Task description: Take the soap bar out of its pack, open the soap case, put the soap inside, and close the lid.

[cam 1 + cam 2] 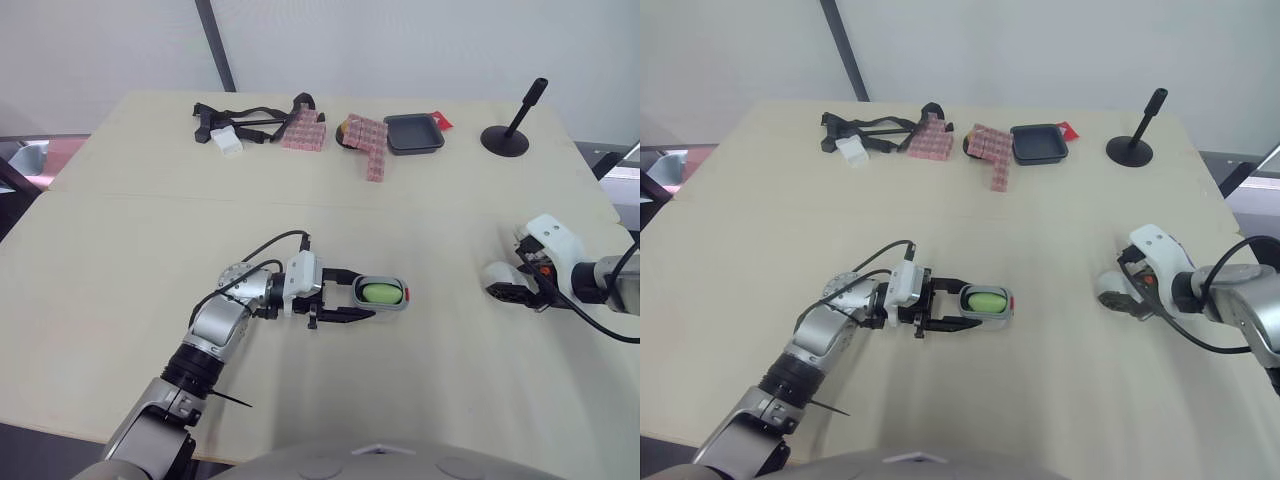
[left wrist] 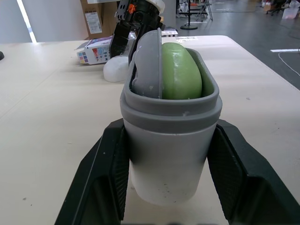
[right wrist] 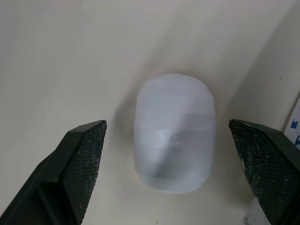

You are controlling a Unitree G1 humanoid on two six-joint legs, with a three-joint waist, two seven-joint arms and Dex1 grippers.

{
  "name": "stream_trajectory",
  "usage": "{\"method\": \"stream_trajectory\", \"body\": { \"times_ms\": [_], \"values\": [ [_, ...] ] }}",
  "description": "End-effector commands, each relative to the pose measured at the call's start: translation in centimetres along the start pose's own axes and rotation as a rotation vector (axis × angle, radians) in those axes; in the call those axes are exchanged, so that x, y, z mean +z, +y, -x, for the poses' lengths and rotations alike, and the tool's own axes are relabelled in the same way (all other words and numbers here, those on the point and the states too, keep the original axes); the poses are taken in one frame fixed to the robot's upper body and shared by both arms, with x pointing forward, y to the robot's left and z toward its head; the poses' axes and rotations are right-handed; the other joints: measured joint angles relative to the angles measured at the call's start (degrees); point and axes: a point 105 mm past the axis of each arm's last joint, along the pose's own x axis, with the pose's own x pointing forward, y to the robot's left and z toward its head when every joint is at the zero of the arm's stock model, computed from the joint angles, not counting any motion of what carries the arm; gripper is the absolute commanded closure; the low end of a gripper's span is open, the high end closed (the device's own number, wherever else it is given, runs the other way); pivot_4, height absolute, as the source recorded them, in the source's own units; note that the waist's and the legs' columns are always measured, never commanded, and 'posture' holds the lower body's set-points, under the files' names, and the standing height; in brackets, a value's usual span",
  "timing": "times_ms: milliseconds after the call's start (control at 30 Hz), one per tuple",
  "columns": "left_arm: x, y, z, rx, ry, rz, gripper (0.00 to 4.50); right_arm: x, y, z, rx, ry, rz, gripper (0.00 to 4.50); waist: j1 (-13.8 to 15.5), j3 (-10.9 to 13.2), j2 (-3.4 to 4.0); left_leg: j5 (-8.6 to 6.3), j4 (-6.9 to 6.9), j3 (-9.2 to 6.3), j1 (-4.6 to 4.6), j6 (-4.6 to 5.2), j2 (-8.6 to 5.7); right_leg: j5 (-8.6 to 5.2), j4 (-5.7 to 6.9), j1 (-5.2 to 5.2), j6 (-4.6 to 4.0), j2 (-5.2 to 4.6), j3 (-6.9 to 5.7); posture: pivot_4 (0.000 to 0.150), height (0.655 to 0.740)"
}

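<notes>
A grey soap case (image 1: pixel 384 293) is held upright in my left gripper, mouth pointing up, with the green soap bar (image 2: pixel 180 70) inside. A grey insert (image 2: pixel 147 61) stands beside the soap. My left gripper (image 1: pixel 368 296) is shut on the case, one finger pressed against each side (image 2: pixel 105 178). At the right, my right gripper (image 3: pixel 168 154) hovers open over a translucent white lid (image 3: pixel 174 138) lying flat on the table, fingers wide of it on both sides. The lid (image 1: pixel 1110 287) sits just below that gripper (image 1: pixel 1125 295). The printed soap pack (image 2: pixel 96 48) lies beside it.
Along the far edge are black straps (image 1: pixel 235 122), a small white block (image 1: pixel 227 140), pink block clusters (image 1: pixel 305 130) (image 1: pixel 368 143), a dark tray (image 1: pixel 414 133) and a black stand (image 1: pixel 508 135). Bare tabletop (image 1: pixel 440 230) separates my two grippers.
</notes>
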Motion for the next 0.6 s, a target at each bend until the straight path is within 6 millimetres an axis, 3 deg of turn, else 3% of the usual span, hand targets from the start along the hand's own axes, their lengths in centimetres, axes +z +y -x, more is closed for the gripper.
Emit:
{"method": "stream_trajectory", "body": {
  "times_ms": [33, 200, 233, 600],
  "values": [
    [0.67, 0.01, -0.01, 0.003, -0.020, -0.026, 2.63, 0.65, -0.28, 0.41, -0.022, -0.015, 0.022, 0.75, 0.0, 0.0, 0.00, 0.00, 0.00, 0.00, 0.00, 0.00, 0.00, 0.00, 0.00, 0.00, 0.00, 0.00, 0.00, 0.150, 0.7400],
    [0.58, -0.19, 0.06, 0.002, -0.017, -0.022, 2.63, 0.66, -0.33, 0.38, -0.024, -0.011, 0.024, 2.45, 0.0, 0.0, 0.00, 0.00, 0.00, 0.00, 0.00, 0.00, 0.00, 0.00, 0.00, 0.00, 0.00, 0.00, 0.00, 0.150, 0.7400],
    [0.60, -0.19, 0.05, 0.002, -0.017, -0.021, 2.63, 0.63, -0.40, 0.39, -0.027, -0.008, 0.026, 2.58, 0.0, 0.0, 0.00, 0.00, 0.00, 0.00, 0.00, 0.00, 0.00, 0.00, 0.00, 0.00, 0.00, 0.00, 0.00, 0.150, 0.7400],
    [0.66, 0.04, -0.01, 0.010, -0.017, -0.023, 2.63, 1.32, 0.18, 0.44, -0.002, -0.025, 0.066, 2.58, 0.0, 0.0, 0.00, 0.00, 0.00, 0.00, 0.00, 0.00, 0.00, 0.00, 0.00, 0.00, 0.00, 0.00, 0.00, 0.150, 0.7400]
  ]
}}
